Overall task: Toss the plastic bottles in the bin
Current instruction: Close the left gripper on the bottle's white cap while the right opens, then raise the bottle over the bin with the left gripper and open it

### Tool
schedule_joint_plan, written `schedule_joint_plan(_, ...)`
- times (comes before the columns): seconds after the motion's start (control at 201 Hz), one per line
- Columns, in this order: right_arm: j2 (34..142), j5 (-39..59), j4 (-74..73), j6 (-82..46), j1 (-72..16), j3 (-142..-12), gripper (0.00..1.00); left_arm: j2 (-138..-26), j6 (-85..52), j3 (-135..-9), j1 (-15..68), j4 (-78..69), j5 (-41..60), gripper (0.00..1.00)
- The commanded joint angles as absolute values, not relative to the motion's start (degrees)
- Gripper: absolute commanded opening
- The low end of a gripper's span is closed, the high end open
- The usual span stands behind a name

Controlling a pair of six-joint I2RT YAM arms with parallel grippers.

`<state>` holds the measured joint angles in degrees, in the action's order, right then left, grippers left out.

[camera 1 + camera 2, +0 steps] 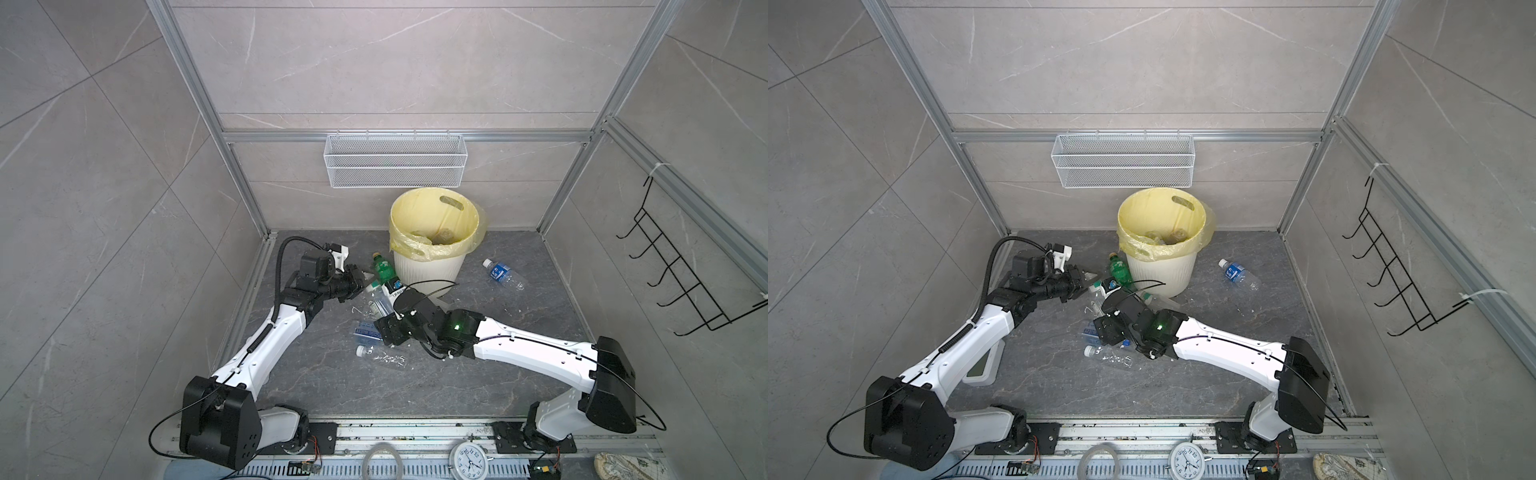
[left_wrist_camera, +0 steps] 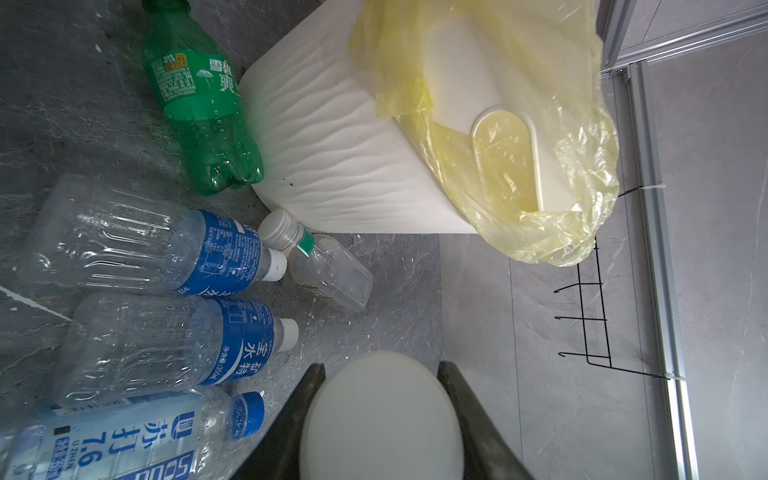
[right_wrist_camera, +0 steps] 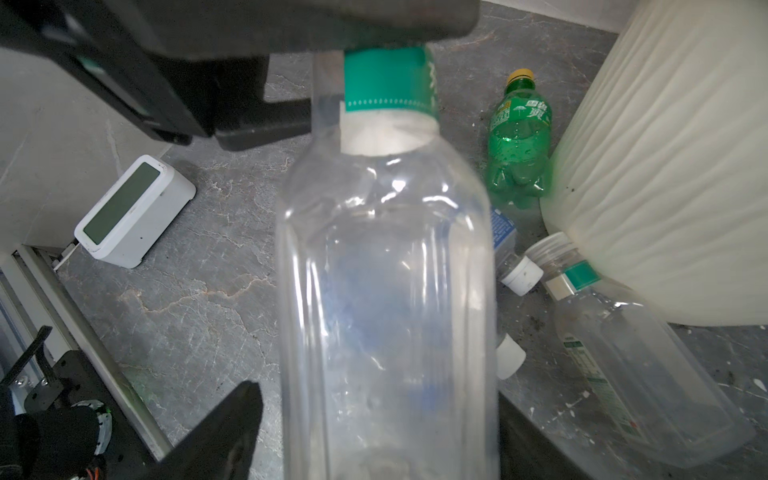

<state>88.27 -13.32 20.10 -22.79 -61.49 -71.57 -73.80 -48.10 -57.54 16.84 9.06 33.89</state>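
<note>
My left gripper (image 2: 380,365) is shut on the white cap of a clear bottle (image 3: 386,270) that has a green neck band. The same bottle's body runs between the jaws of my right gripper (image 3: 376,395), which stand open with a gap on one side. Both grippers meet just left of the bin (image 1: 428,266), a cream ribbed bucket with a yellow bag. A green bottle (image 1: 383,268) lies against the bin's foot. Several blue-labelled clear bottles (image 2: 145,249) lie on the floor nearby. One more blue-labelled bottle (image 1: 503,274) lies right of the bin.
A second clear bottle with a green band (image 3: 636,374) lies against the bin. A white wire basket (image 1: 395,160) hangs on the back wall and a black hook rack (image 1: 681,270) on the right wall. A small white display unit (image 3: 133,212) sits under my left arm.
</note>
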Motion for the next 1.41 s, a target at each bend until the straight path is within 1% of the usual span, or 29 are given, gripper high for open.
schedule_joint_plan(0.0,86.0,-14.8,19.2,-22.5,-61.9,-70.4,0.90,-72.7,-45.5,-61.0,16.9,10.9,31.8,0.12)
schedule_joint_plan(0.149,84.5,-16.1,19.3,-22.5,-61.9,-69.2,0.99,-72.3,-43.8,-62.7,16.8,13.7,29.9,0.12)
schedule_joint_plan(0.443,79.9,-19.0,19.4,-22.2,-61.9,-67.4,0.99,-71.1,-39.4,-69.5,15.8,21.4,24.1,0.12)
schedule_joint_plan(0.697,74.4,-24.1,20.3,-21.4,-61.9,-66.1,0.99,-70.5,-35.8,-78.6,15.4,24.6,17.3,0.13)
schedule_joint_plan(0.792,72.3,-26.1,20.6,-21.3,-61.9,-65.6,0.99,-71.0,-34.8,-82.6,15.4,24.6,14.7,0.13)
schedule_joint_plan(1.085,67.8,-34.8,23.3,-20.6,-61.8,-66.7,0.99,-75.4,-32.4,-95.0,15.5,23.7,10.8,0.13)
schedule_joint_plan(1.289,66.6,-39.0,27.2,-20.0,-61.4,-70.0,0.99,-76.5,-30.9,-100.2,15.4,18.4,6.9,0.13)
schedule_joint_plan(1.404,65.8,-39.7,27.3,-19.6,-61.2,-70.2,0.99,-78.1,-30.2,-103.9,15.4,16.6,6.5,0.13)
